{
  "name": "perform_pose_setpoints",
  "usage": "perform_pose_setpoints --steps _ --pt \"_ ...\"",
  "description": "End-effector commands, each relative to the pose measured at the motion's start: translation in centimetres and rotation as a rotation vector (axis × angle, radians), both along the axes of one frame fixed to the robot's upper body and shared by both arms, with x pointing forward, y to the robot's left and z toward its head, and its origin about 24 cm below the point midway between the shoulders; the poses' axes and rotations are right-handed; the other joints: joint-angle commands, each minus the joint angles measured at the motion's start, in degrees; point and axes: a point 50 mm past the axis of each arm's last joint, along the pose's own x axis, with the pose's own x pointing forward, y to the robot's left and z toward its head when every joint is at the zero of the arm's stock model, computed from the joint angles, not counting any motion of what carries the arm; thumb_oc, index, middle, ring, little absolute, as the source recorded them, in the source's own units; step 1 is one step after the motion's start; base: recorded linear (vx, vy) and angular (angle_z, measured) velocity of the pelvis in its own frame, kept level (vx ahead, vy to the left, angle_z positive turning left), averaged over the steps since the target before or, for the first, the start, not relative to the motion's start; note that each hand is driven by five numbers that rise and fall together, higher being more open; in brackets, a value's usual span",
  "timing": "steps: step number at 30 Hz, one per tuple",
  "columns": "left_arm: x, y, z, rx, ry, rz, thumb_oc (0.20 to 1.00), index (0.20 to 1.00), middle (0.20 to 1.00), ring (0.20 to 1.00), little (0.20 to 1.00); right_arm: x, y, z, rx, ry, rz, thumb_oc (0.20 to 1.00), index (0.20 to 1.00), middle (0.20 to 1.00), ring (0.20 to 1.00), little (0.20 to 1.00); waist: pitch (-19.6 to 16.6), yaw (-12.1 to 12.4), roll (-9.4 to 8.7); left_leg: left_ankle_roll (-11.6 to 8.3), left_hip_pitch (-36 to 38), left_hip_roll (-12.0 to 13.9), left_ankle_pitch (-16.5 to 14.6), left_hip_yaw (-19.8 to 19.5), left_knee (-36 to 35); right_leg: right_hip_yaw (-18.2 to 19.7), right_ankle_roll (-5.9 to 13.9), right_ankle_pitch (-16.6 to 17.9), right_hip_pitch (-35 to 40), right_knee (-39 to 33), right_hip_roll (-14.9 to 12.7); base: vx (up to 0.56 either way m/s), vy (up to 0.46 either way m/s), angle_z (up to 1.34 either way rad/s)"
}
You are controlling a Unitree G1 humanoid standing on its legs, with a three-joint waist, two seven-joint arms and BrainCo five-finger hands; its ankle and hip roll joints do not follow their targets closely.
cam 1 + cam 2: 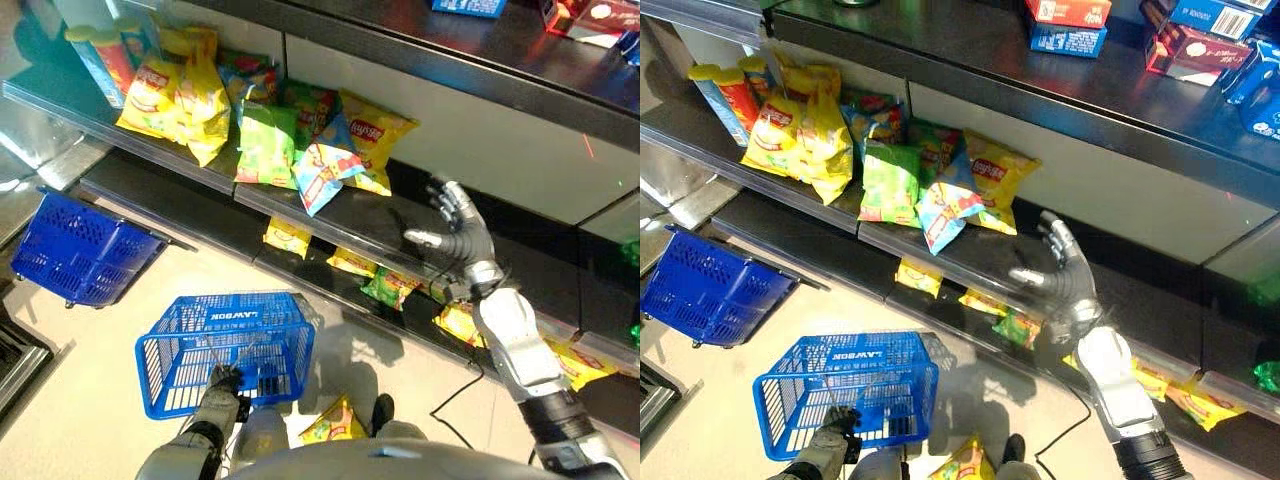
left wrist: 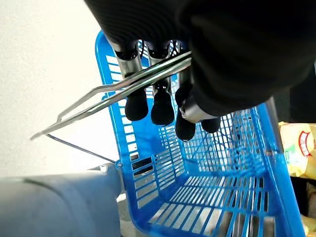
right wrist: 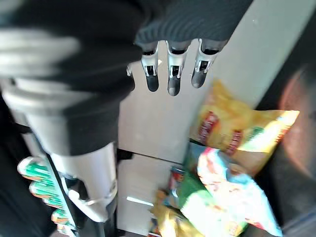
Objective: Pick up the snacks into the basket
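My left hand (image 1: 224,384) is shut on the wire handle (image 2: 113,94) of a blue mesh basket (image 1: 225,345) that hangs low over the floor; its fingers (image 2: 136,103) curl round the wire. The basket's mesh bottom (image 2: 207,197) shows bare. My right hand (image 1: 455,238) is open with straight fingers (image 3: 170,74) and holds nothing. It hovers before the middle shelf, right of a pile of snack bags: yellow bags (image 1: 170,95), a green bag (image 1: 265,145), a light-blue bag (image 1: 325,172) and another yellow bag (image 1: 378,135).
More small yellow and green bags (image 1: 352,262) lie along the lower shelf below my right hand. One yellow bag (image 1: 335,422) lies on the floor beside the basket. A second, darker blue basket (image 1: 80,250) stands at the left. Boxes (image 1: 1070,25) sit on the top shelf.
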Motion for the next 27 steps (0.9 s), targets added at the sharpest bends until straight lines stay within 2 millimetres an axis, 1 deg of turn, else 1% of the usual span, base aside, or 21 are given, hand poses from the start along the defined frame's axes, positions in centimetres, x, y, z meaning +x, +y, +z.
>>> perform_pose_setpoints --steps 1,2,3,4,5,6,7,8,9,10,11,12,13,14,15,16,17,20,21,24,27 --pt "-0.7 0.0 -0.4 0.049 0.077 -0.076 0.200 0.200 0.200 0.200 0.200 1.0 -0.9 4.1 -0.006 -0.195 -0.070 1.000 1.000 1.000 1.000 1.000 -0.2 1.8 1.10 2.93 3.5 -5.0 -8.2 1.6 0.3 2.5 3.04 4.1 -6.1 3.9 -2.2 0.05 0.061 0.11" --pt "-0.7 -0.1 -0.4 0.053 0.079 -0.103 0.200 0.200 0.200 0.200 0.200 2.2 -1.0 4.5 -0.024 -0.198 -0.116 1.000 1.000 1.000 1.000 1.000 -0.2 2.5 0.87 3.18 3.7 -5.4 -8.5 1.3 0.3 2.6 3.20 4.3 -5.9 4.0 -2.5 0.04 0.051 0.06" --pt "-0.6 -0.1 -0.3 0.062 0.076 -0.118 0.200 0.200 0.200 0.200 0.200 2.8 -0.9 4.7 -0.031 -0.193 -0.124 1.000 1.000 1.000 1.000 1.000 -0.1 2.8 0.75 3.30 3.7 -5.6 -8.5 1.2 0.3 2.6 3.25 4.4 -5.9 4.2 -2.6 0.04 0.052 0.05" --pt "-0.6 -0.1 -0.3 0.062 0.074 -0.117 0.200 0.200 0.200 0.200 0.200 2.8 -0.9 4.7 -0.031 -0.195 -0.124 1.000 1.000 1.000 1.000 1.000 0.0 2.8 0.74 3.31 3.7 -5.6 -8.5 1.2 0.3 2.6 3.27 4.4 -5.9 4.2 -2.7 0.01 0.042 0.04" --pt "-0.5 -0.1 -0.3 0.072 0.076 -0.146 0.200 0.200 0.200 0.200 0.200 4.3 -1.0 4.7 -0.073 -0.164 -0.169 1.000 1.000 1.000 1.000 1.000 0.4 3.6 0.34 3.49 3.5 -5.9 -8.5 1.0 0.3 2.5 3.34 4.6 -6.0 4.3 -2.9 0.01 0.046 0.05" --pt "-0.3 -0.1 -0.2 0.074 0.074 -0.154 0.200 0.200 0.200 0.200 0.200 5.1 -1.1 5.1 -0.117 -0.161 -0.193 1.000 1.000 1.000 1.000 1.000 0.7 4.0 0.18 3.58 3.4 -6.0 -8.5 0.9 0.3 2.5 3.37 4.7 -6.1 4.4 -3.0 0.01 0.046 0.05" --pt "-0.2 -0.1 -0.2 0.073 0.072 -0.153 0.200 0.200 0.200 0.200 0.200 5.2 -1.1 5.2 -0.118 -0.163 -0.193 1.000 1.000 1.000 1.000 1.000 0.8 4.0 0.20 3.59 3.4 -6.0 -8.5 0.9 0.3 2.5 3.38 4.7 -6.1 4.4 -3.0 -0.02 0.040 0.05" --pt "0.0 0.0 0.0 0.084 0.064 -0.166 0.200 0.200 0.200 0.200 0.200 6.6 -1.0 4.8 -0.093 -0.111 -0.212 1.000 1.000 1.000 1.000 1.000 1.6 4.8 -0.07 3.76 3.1 -6.2 -8.5 0.9 0.3 2.1 3.42 5.1 -6.6 4.9 -3.2 -0.05 0.030 0.03" --pt "0.3 0.0 0.1 0.088 0.058 -0.166 0.200 0.200 0.200 0.200 0.200 7.8 -0.9 5.3 -0.132 -0.100 -0.243 1.000 1.000 1.000 1.000 1.000 2.6 5.7 -0.28 3.91 3.0 -6.2 -8.5 1.3 0.3 1.4 3.53 5.7 -7.1 5.2 -3.3 -0.06 0.031 0.03" --pt "0.4 0.0 0.1 0.087 0.054 -0.164 0.200 0.200 0.200 0.200 0.200 8.0 -0.8 5.4 -0.132 -0.104 -0.242 1.000 1.000 1.000 1.000 1.000 2.8 5.7 -0.27 3.93 3.0 -6.2 -8.5 1.4 0.3 1.6 3.55 5.7 -7.1 5.2 -3.3 -0.09 0.010 -0.09" --pt "0.5 0.2 0.2 0.095 0.046 -0.155 0.200 0.200 0.200 0.200 0.200 8.9 -0.4 5.5 -0.121 -0.086 -0.243 1.000 1.000 1.000 1.000 1.000 3.9 6.6 -0.45 3.86 2.8 -6.1 -8.4 2.0 0.3 0.3 3.80 6.7 -7.7 5.3 -3.6 -0.13 -0.002 -0.08" --pt "1.2 0.0 0.5 0.092 0.017 -0.151 0.200 0.200 0.200 0.200 0.200 10.1 -0.4 5.9 -0.102 -0.058 -0.271 1.000 1.000 1.000 1.000 1.000 5.7 7.2 -0.48 3.72 1.8 -6.0 -7.8 2.2 0.3 0.5 3.94 7.6 -8.4 5.1 -3.5 -0.16 0.009 -0.07" --pt "1.8 -0.1 0.7 0.094 -0.004 -0.158 0.200 0.200 0.200 0.200 0.200 10.6 -0.7 6.4 -0.130 -0.059 -0.297 1.000 1.000 1.000 1.000 1.000 6.4 7.3 -0.31 3.74 1.2 -5.9 -7.4 2.1 0.3 1.5 3.61 7.1 -8.7 4.8 -2.8 -0.10 0.007 -0.01" --pt "1.8 -0.2 0.7 0.093 -0.006 -0.158 0.200 0.200 0.200 0.200 0.200 10.7 -0.7 6.5 -0.130 -0.062 -0.297 1.000 1.000 1.000 1.000 1.000 6.5 7.3 -0.26 3.71 1.2 -5.8 -7.4 2.1 0.3 1.6 3.57 7.1 -8.8 4.9 -2.7 -0.09 0.013 0.12" --pt "2.6 -0.2 1.1 0.100 -0.039 -0.161 0.200 0.200 0.200 0.200 0.200 11.8 -1.1 7.0 -0.134 -0.031 -0.328 1.000 1.000 1.000 1.000 1.000 7.7 7.9 0.08 3.52 0.0 -5.5 -6.8 2.0 0.3 3.0 3.22 6.8 -9.9 4.3 -1.9 -0.06 -0.001 0.18" --pt "2.6 -0.2 1.1 0.100 -0.041 -0.161 0.200 0.200 0.200 0.200 0.200 11.9 -1.1 7.1 -0.133 -0.033 -0.328 1.000 1.000 1.000 1.000 1.000 7.7 7.9 0.09 3.50 0.0 -5.5 -6.8 2.1 0.3 3.0 3.20 6.9 -10.0 4.3 -1.9 -0.13 -0.008 0.18" --pt "3.0 -0.3 1.3 0.102 -0.056 -0.166 0.200 0.200 0.200 0.200 0.200 13.0 -1.8 8.3 -0.141 -0.016 -0.374 1.000 1.000 1.000 1.000 1.000 8.8 8.5 0.42 3.42 -1.4 -5.2 -6.2 1.8 0.3 4.0 2.84 6.9 -11.5 4.4 -1.3 -0.08 -0.009 -0.04" --pt "3.0 -0.6 1.2 0.096 -0.054 -0.174 0.200 0.200 0.200 0.200 0.200 13.7 -2.3 9.1 -0.167 0.003 -0.401 1.000 1.000 1.000 1.000 1.000 9.6 9.1 0.44 3.22 -2.0 -5.2 -5.8 1.7 0.3 4.1 2.42 6.7 -12.0 4.0 -0.9 -0.04 0.002 0.01" --pt "2.8 -0.8 1.0 0.092 -0.046 -0.183 0.200 0.200 0.200 0.200 0.200 14.2 -2.8 9.1 -0.160 0.041 -0.432 1.000 1.000 1.000 1.000 1.000 10.7 9.4 0.95 3.02 -2.5 -5.1 -5.4 1.4 0.3 3.5 2.06 6.4 -12.4 4.0 -0.6 0.00 0.000 0.00" --pt "3.0 -1.3 1.1 0.091 -0.059 -0.203 0.200 0.200 0.200 0.200 0.200 14.8 -3.3 9.6 -0.145 0.070 -0.467 1.000 1.000 1.000 1.000 1.000 12.0 9.8 1.48 2.81 -3.4 -4.9 -4.9 0.6 0.3 2.7 1.85 6.3 -12.7 4.0 -0.5 -0.01 -0.007 0.02" --pt "3.4 -1.6 1.2 0.087 -0.074 -0.208 0.200 0.200 0.200 0.200 0.200 15.0 -3.4 10.0 -0.128 0.074 -0.478 1.000 1.000 1.000 1.000 1.000 12.7 9.9 1.87 2.67 -4.1 -4.8 -4.6 0.1 0.3 2.2 1.78 6.3 -13.1 4.0 -0.5 -0.02 -0.021 0.07"
